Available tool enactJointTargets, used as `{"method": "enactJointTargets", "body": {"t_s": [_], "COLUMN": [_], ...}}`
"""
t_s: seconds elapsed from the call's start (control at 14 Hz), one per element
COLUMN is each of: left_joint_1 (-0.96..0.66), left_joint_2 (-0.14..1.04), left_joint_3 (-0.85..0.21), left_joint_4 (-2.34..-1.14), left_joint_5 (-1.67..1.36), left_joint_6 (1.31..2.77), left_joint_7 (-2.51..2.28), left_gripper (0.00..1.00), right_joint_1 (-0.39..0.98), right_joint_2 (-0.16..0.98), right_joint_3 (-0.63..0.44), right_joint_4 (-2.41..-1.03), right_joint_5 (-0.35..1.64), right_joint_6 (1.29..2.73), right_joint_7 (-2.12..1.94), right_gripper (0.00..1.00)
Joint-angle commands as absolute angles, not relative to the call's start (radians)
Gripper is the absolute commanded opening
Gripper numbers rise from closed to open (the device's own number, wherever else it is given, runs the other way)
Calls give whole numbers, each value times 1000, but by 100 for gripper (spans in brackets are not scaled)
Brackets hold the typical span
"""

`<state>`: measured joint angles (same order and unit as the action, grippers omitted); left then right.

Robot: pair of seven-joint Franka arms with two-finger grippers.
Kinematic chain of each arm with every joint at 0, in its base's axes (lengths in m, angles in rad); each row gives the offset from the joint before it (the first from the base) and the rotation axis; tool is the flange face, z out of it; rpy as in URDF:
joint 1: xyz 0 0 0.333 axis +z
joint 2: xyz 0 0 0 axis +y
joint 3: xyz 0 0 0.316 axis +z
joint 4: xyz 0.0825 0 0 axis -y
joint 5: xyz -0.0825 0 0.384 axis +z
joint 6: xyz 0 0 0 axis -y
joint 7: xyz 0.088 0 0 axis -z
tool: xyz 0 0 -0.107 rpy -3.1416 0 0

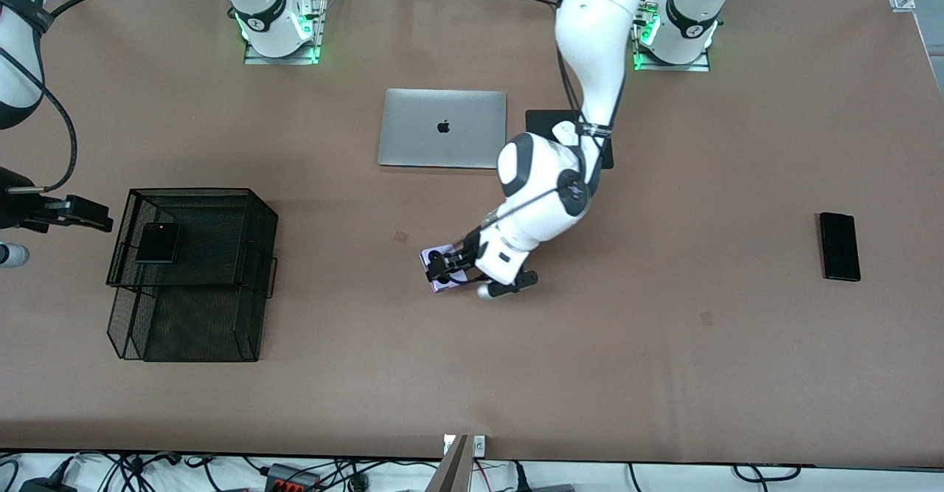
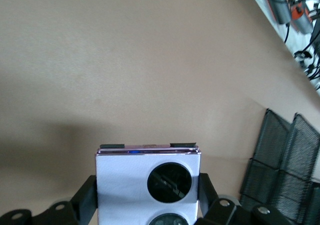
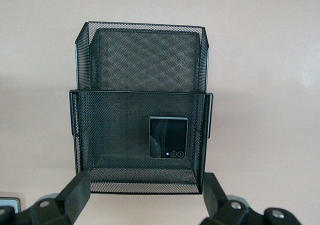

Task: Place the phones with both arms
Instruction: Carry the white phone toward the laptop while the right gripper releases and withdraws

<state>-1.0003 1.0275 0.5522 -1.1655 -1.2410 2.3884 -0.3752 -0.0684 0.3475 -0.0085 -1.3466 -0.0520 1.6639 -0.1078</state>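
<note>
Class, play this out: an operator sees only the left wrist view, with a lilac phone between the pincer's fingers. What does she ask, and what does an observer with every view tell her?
Operator: Are there other phones?
Observer: Yes, a small black phone already lies in the upper tier of the black mesh tray.
Operator: Any more?
Observer: A long black phone lies flat on the table toward the left arm's end.
Operator: Where is the right pincer?
Observer: The right pincer waits open, beside the tray at the right arm's end.
Operator: And my left pincer?
Observer: It grips the lilac phone mid-table, nearer to the front camera than the laptop.
</note>
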Motion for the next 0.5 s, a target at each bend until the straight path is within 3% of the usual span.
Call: {"method": "enactJointTargets", "body": {"t_s": [0.0, 0.43], "left_joint_1": [-1031, -1077], "left_joint_2": [1101, 1152], "left_joint_3": [626, 630], "left_joint_4": [-1083, -1065], "left_joint_5": [-1220, -1120], "left_joint_6": [2387, 2387], "left_joint_7": [-321, -224], "left_gripper": [50, 49], "right_joint_1": [-74, -71], "right_joint_2": [342, 347], "right_joint_3": [-3, -2], "right_joint_4": [-1353, -1350], "right_joint_5": [-49, -49], "right_joint_6": [1661, 1655], "right_joint_7": [-89, -94], "right_gripper": [100, 100]}}
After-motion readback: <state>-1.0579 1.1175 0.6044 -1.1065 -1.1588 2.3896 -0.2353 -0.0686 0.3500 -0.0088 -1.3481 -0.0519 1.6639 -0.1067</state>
